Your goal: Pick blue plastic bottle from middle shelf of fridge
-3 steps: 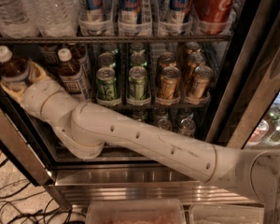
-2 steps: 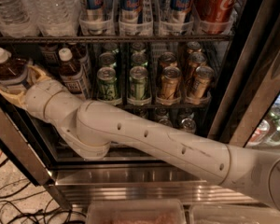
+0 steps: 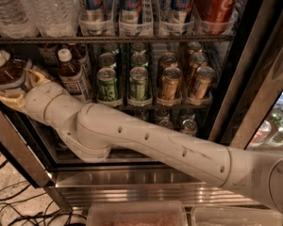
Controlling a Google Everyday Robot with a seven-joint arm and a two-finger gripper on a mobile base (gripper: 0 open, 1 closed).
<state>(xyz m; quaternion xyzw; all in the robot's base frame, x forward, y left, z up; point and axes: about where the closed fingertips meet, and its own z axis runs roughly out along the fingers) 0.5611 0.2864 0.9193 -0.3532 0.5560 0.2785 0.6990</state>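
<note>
1. In the camera view, you appeared to be at the pull-out step. The blue plastic bottle [image 3: 6, 74] stood upright at the 9 o'clock edge of the picture. It was at the left end of the middle shelf [image 3: 146, 108] of the fridge [image 3: 132, 185], and its cap was just below the rack above.
2. The gripper [image 3: 19, 88] looked clamped on that bottle. One of its fingers [image 3: 37, 76] pressed at the bottle's 3 o'clock side and the other sat under its 6 o'clock. It touched nothing else.
3. The arm [image 3: 146, 140] ran off toward 4 o'clock. To my eye, your next move called for drawing the bottle back along that line while keeping it upright. It would have to clear the neighbouring brown bottle [image 3: 71, 76] at its 3 o'clock and the fridge frame at its 7 o'clock.
</note>
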